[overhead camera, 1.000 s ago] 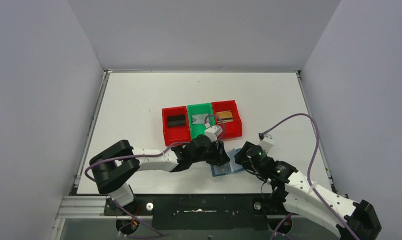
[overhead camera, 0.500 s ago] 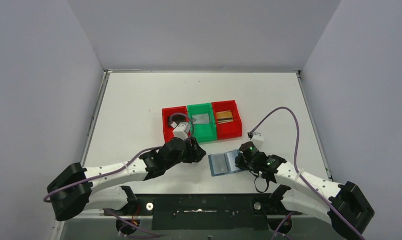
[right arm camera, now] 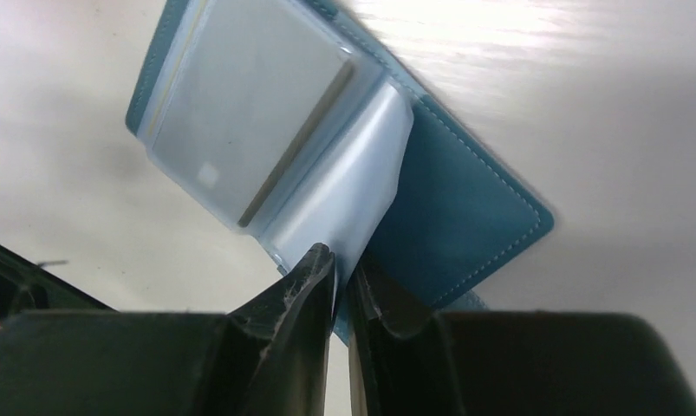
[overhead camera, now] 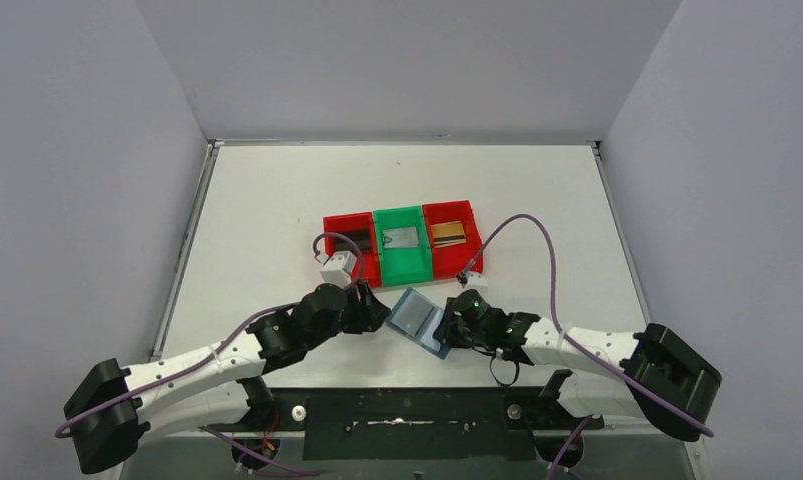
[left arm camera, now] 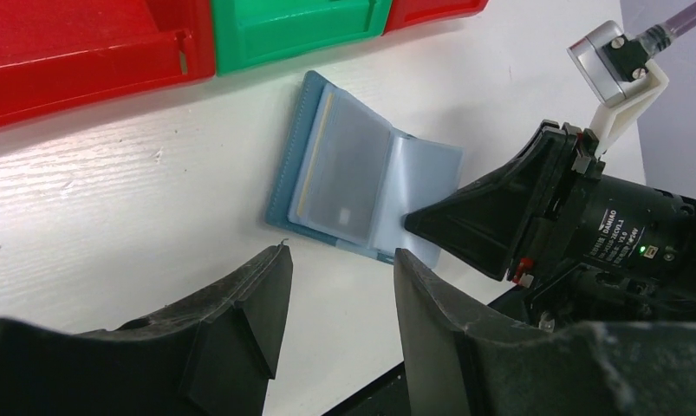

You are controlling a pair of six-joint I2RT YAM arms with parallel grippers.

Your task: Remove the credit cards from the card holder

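Note:
The teal card holder (overhead camera: 415, 316) lies open on the table just in front of the bins. My right gripper (overhead camera: 444, 330) is shut on one of its clear inner sleeves (right arm camera: 348, 204) at the near edge, with the teal cover (right arm camera: 452, 212) beside it. A greyish card (right arm camera: 240, 130) shows through the flat pocket, with a thin brownish edge (right arm camera: 296, 156) beside it. My left gripper (left arm camera: 340, 260) is open and empty, just short of the holder's (left arm camera: 344, 173) left edge. A black card (overhead camera: 354, 238), a silver card (overhead camera: 402, 237) and a gold card (overhead camera: 449, 232) lie in the bins.
Three joined bins stand behind the holder: red (overhead camera: 343, 262), green (overhead camera: 403, 262), red (overhead camera: 469, 258). The right gripper's body (left arm camera: 500, 225) sits close to the right of my left fingers. The table's front edge is in front of both grippers.
The right gripper has moved left with the holder, turning it and bringing it nearer the bins. The left arm has drawn back to the left and now sits at the holder's left side.

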